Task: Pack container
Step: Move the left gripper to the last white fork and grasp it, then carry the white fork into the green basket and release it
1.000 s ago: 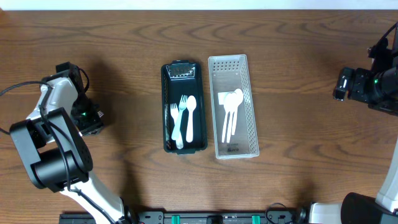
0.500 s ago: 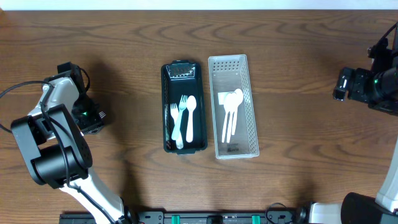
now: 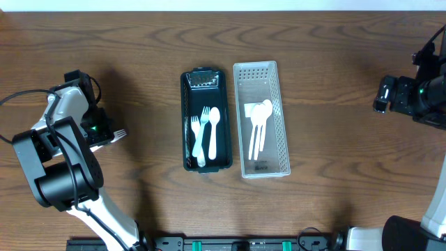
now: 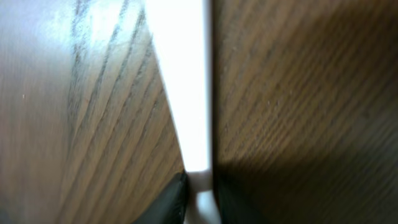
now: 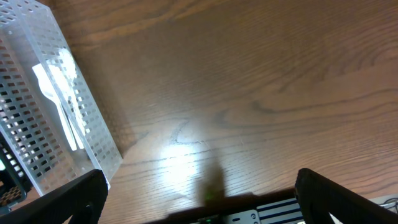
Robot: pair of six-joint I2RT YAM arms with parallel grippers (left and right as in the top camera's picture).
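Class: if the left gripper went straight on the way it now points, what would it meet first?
The left gripper points almost straight down at the table. Going straight on, it would first meet the wooden tabletop just below it.

The brown wooden tabletop [image 3: 334,84] carries two things — a black container [image 3: 185,118] just beside a clear perforated bin [image 3: 256,80].

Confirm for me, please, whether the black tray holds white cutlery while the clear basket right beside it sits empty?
Not quite. The clear basket is not empty: the overhead view shows white spoons lying in it. The black tray right beside it does hold white cutlery.
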